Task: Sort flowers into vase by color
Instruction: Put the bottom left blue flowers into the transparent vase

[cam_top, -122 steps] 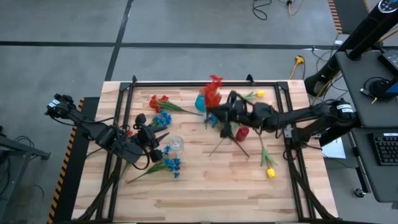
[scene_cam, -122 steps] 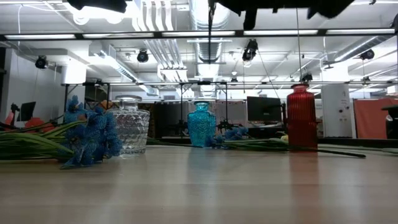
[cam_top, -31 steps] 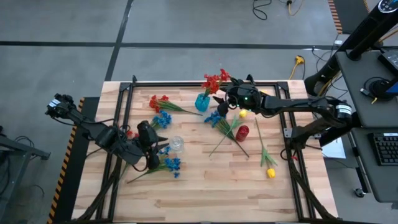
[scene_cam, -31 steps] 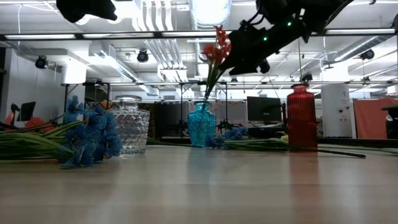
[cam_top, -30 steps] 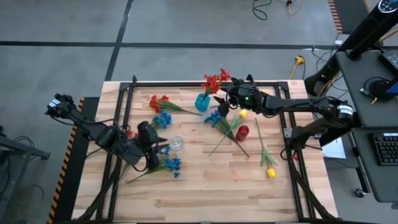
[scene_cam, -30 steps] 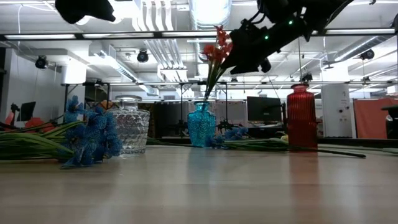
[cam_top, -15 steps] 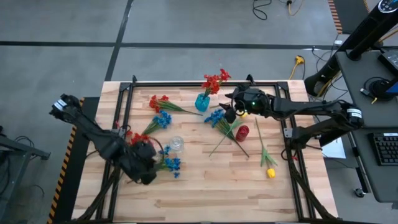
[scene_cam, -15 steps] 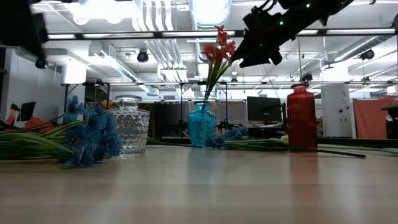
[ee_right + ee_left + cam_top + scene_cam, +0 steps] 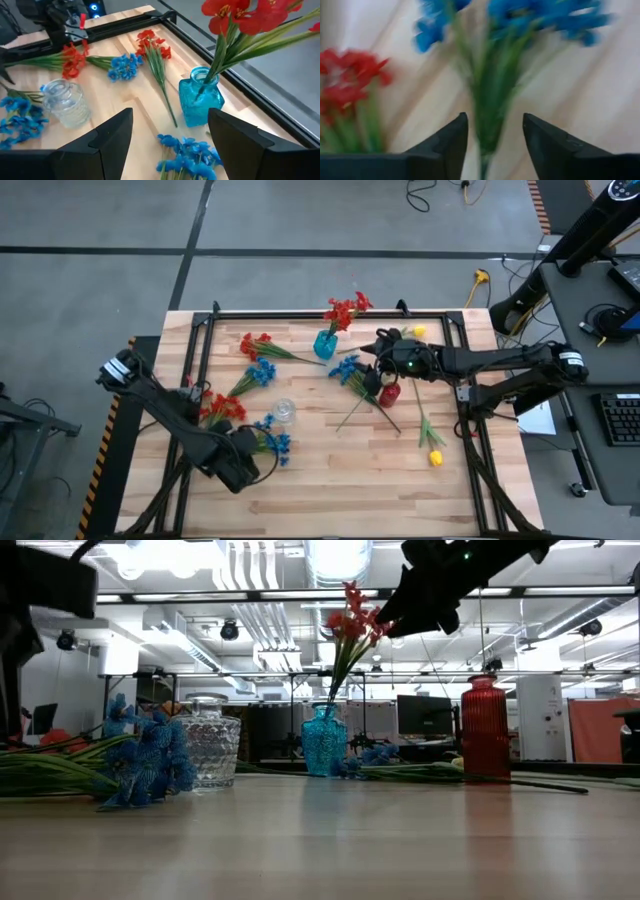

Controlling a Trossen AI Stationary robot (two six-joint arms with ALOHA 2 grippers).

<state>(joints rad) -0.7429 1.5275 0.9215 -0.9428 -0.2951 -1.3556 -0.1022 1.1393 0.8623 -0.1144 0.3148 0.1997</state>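
Flowers lie scattered over the table (image 9: 330, 480): we count one red bunch (image 9: 343, 311) standing in the blue vase (image 9: 325, 344) at upper centre, with three vases in all, the others a clear glass vase (image 9: 284, 412) and a red vase (image 9: 389, 393). Left gripper (image 9: 492, 135), at lower left, hangs spread over a blue bunch (image 9: 272, 442). Right gripper (image 9: 378, 358), fingers apart and empty, sits just right of the blue vase.

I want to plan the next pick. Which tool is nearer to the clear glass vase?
The left. The left tool is just in front of the clear glass vase, by the blue flowers. The right tool is across the table, near the blue vase.
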